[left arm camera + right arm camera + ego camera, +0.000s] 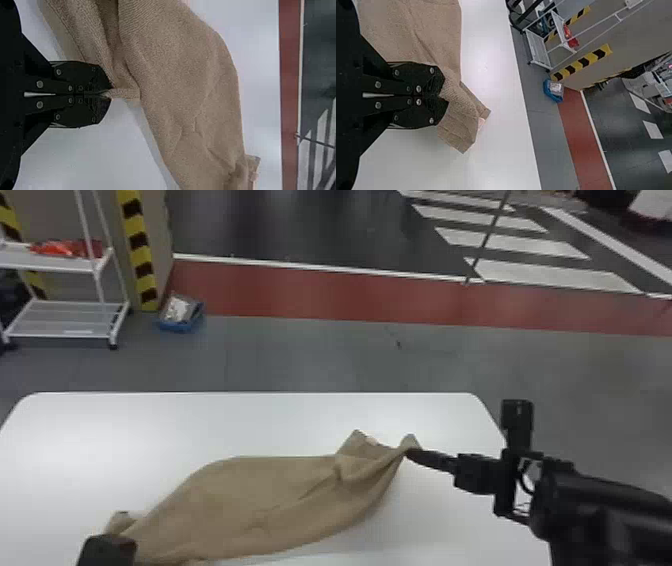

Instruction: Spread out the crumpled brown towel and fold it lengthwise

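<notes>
- Brown towel (260,500): lies between the two claws on the white table (150,415), one end at each. Bunched and creased close to the right claw, smoother midway.
- Left claw (107,94): fingers together, clamped on a small pinch of the towel's edge. Most of the cloth spreads out beyond its tips.
- Right claw (442,97): fingers together, clamped on the towel near its other end. A loose corner flap (459,138) sticks out just past the tips.
- Why so: a grip at each end likely serves to draw the cloth out lengthwise between the claws and work the rumples loose. Small pinches at the edge would leave the rest free to open.
- Step, by my reading: spreading. The lengthwise fold is not made; the cloth near the right claw looks too gathered for it.
- Next calls for an even pull, then laying the edge down flat. Risk: thin pinches slipping, or the flap by the right claw folding under.
- Labels: pale tag (482,122) at the towel's corner, just beyond the right claw's tips; probably sewn in. No writing on it can be made out.
- Pale strip (78,332) on the white cart (95,265), well beyond both claws; perhaps a label, nothing legible.
</notes>
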